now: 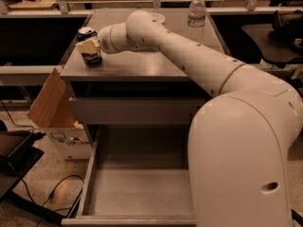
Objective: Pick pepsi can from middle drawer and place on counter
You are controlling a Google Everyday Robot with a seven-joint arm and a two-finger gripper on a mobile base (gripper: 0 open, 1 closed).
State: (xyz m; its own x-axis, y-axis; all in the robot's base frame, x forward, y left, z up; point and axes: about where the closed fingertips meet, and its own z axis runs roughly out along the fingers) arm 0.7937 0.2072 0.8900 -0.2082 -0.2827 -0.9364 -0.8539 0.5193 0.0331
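The arm (199, 65) extends from the shoulder housing (241, 164) at lower right, up and to the left. The wrist (113, 38) lies roughly horizontal, immediately right of the fingers. The gripper (90, 50) forms the arm's far-left end. Its fingers (88, 45) are opening around the upright pepsi can (87, 32), and one pale finger crosses the can's near side.

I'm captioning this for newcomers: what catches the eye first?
The huge white robot arm fills the right foreground, its gripper at the small dark-blue pepsi can standing near the glossy grey counter's front-left corner. Below, the wide shallow grey middle drawer stands pulled open.
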